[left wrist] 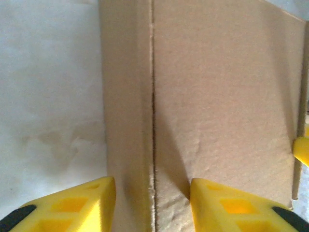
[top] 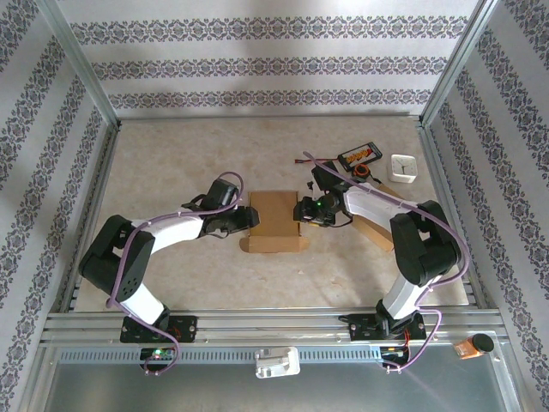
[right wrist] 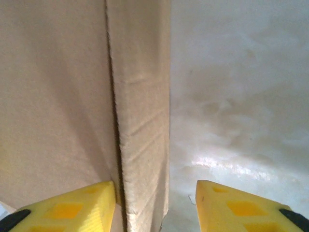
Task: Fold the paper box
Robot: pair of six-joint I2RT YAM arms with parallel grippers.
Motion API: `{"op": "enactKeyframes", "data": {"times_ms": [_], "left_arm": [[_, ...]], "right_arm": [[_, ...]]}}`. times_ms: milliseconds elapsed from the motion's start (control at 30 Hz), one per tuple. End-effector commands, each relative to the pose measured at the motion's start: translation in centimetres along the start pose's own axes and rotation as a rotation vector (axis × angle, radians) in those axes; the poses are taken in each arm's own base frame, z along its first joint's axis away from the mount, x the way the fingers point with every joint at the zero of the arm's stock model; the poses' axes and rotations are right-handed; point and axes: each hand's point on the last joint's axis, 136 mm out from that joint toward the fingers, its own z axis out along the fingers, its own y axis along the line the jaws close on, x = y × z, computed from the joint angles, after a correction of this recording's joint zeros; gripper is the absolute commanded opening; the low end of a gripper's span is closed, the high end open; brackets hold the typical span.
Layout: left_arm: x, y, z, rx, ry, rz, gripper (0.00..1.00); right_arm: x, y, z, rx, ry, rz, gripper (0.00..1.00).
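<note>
The brown paper box (top: 274, 221) lies flat-topped in the middle of the table. My left gripper (top: 243, 221) is at its left edge and my right gripper (top: 302, 213) at its right edge. In the left wrist view the box (left wrist: 222, 96) has a narrow side strip folded along a crease; the left gripper (left wrist: 153, 203) stands open astride that crease. In the right wrist view the box (right wrist: 53, 96) has a wrinkled side wall; the right gripper (right wrist: 155, 203) straddles it, open, with a gap between the wall and the outer finger (right wrist: 231, 208).
A black item with a row of orange parts, a small white square device (top: 404, 166) and an orange-and-black item (top: 363, 172) lie at the back right. A brown cardboard piece (top: 377, 233) lies under the right arm. Metal frame rails (top: 257, 322) border the table.
</note>
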Motion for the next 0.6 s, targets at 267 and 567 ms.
{"op": "enactKeyframes", "data": {"times_ms": [267, 567], "left_arm": [[-0.8, -0.1, -2.2, -0.025, -0.053, 0.0, 0.58], [-2.2, -0.9, -3.7, -0.013, -0.135, 0.049, 0.67]], "right_arm": [[-0.7, 2.6, -3.1, -0.033, -0.074, -0.053, 0.59], [-1.1, 0.7, -0.6, 0.029, -0.066, -0.063, 0.54]]}}
